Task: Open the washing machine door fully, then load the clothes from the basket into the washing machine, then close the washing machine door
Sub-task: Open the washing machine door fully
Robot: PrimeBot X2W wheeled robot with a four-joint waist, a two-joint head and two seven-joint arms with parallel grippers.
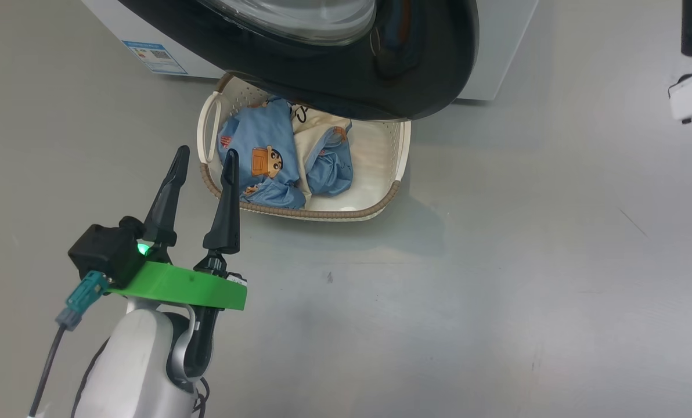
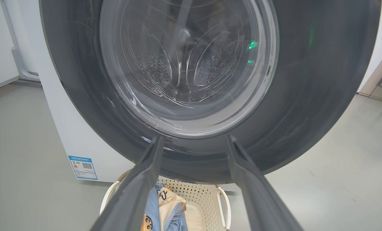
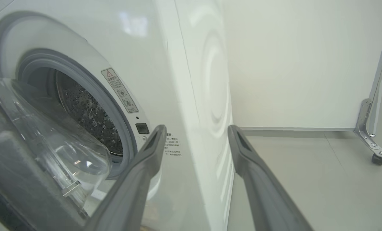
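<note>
Nearest the robot, the left pincer [image 1: 205, 155] hangs with its two dark fingers spread and nothing between them. Its tips are over the near-left corner of the basket [image 1: 346, 213], and in the head view one finger crosses the edge of the clothes [image 1: 265, 159]. The basket sits on the grey floor [image 1: 497, 261] just in front of the washing machine [image 1: 500, 52], with the blue printed garments and the cream piece heaped in its left half. Above the basket's far side hangs the washing machine door [image 1: 381, 75], swung out from the opening. The right pincer [image 3: 196, 129], also spread and empty, points past the machine's front corner, where the gap shows the grey gasket [image 3: 125, 128] and the steel drum [image 3: 82, 110]. By my judgement the door is unlatched and partly open, perhaps not fully. Loading has not begun, and closing the door is also left.
</note>
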